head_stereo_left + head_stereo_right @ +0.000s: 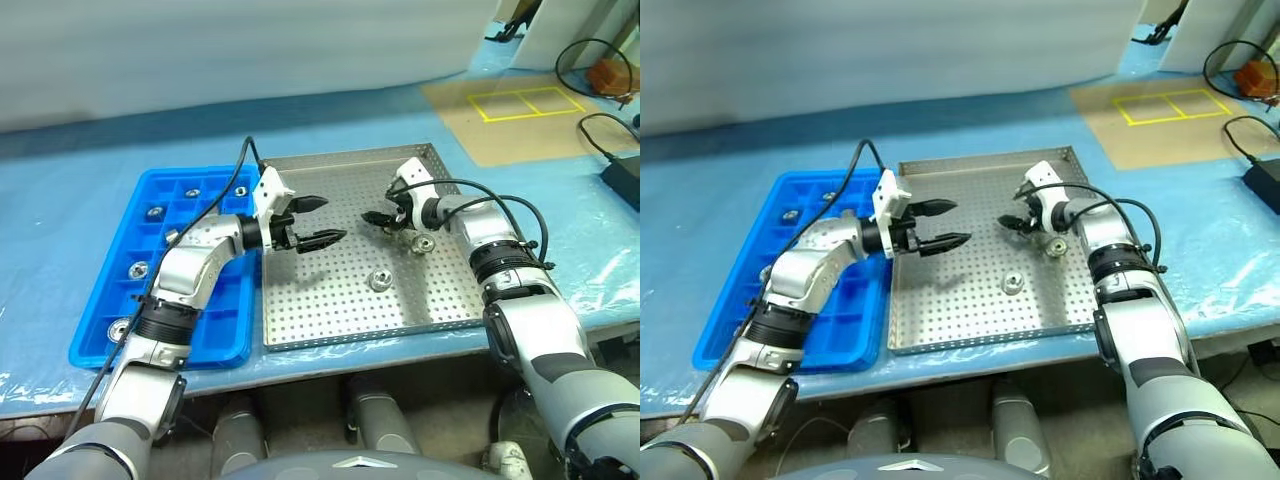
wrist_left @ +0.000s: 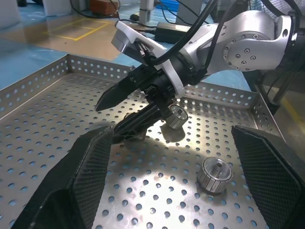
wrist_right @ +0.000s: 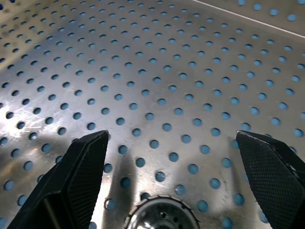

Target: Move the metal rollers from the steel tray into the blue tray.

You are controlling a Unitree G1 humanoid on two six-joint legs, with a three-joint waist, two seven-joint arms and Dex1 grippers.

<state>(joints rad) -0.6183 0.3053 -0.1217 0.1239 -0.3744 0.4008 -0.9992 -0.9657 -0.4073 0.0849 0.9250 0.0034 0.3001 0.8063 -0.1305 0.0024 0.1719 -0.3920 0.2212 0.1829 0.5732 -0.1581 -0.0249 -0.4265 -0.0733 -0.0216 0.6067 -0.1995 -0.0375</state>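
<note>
right hand (image 1: 382, 217) (fingers spread, nothing held) hovers over a roller (image 3: 162, 214) in the steel tray (image 1: 330, 310); left hand (image 1: 318, 222) likewise apart, empty.

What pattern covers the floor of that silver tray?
Rows of small round holes across the steel tray, best in the right wrist view.

Two metal rollers (image 1: 380, 280) (image 1: 423, 243) lie on the one steel tray (image 1: 330, 320). The one blue tray (image 1: 225, 340) holds at least four more rollers (image 1: 138, 269).
</note>
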